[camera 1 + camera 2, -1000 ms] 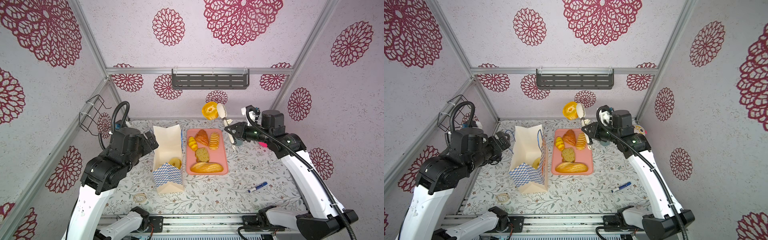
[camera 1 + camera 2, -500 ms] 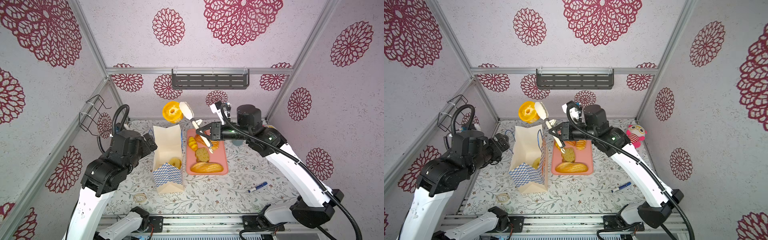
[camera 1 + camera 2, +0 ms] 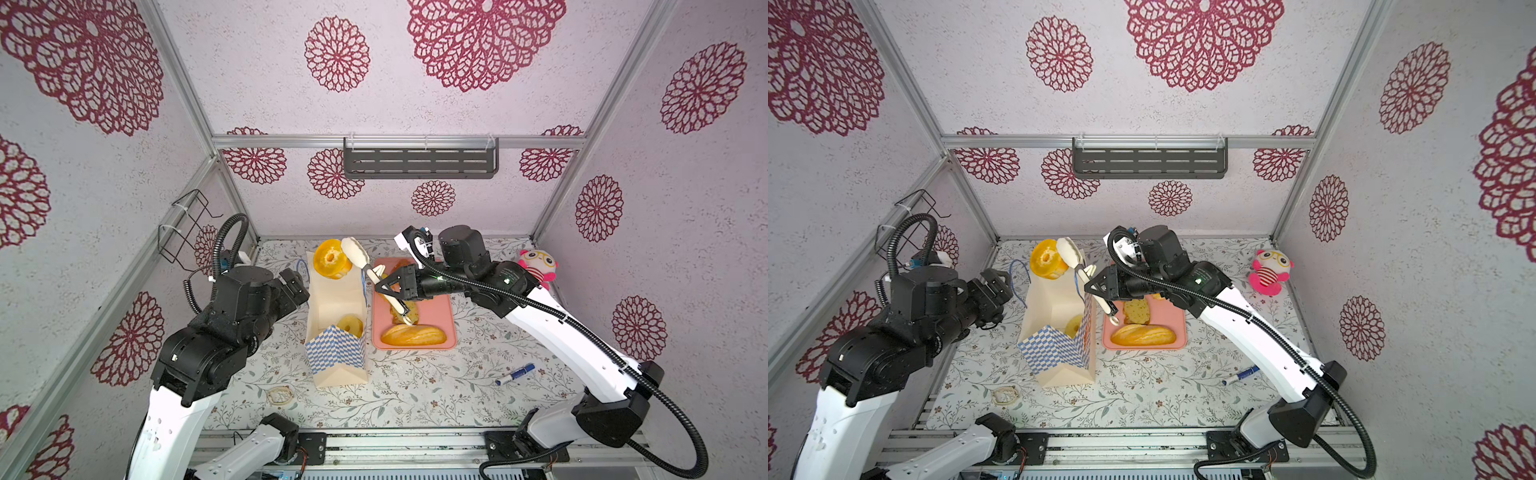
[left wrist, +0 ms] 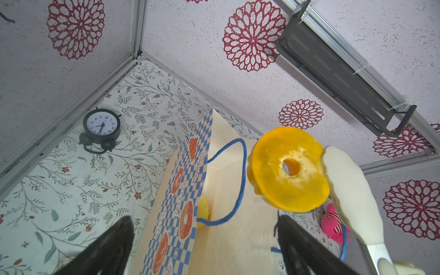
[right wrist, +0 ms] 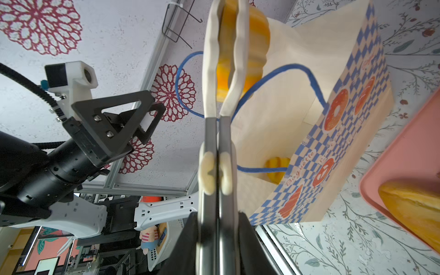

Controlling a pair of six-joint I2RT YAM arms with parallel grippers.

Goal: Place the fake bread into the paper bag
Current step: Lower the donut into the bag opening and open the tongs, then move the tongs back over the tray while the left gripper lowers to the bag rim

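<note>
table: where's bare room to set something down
Widest bare table lies in front, bordered by the bag, the tray and the marker. Another strip runs between tray and plush, though the right arm crosses above it. Crowded: the bag's mouth, with tongs, donut and left gripper close by.

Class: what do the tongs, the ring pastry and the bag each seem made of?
The tongs: shiny grey metal arms, matte cream heads, maybe silicone or plastic. The ring pastry: smooth orange foam or plastic, perhaps; centre pale and pitted. The bag: matte paper, sharply creased, printed checks.
</note>
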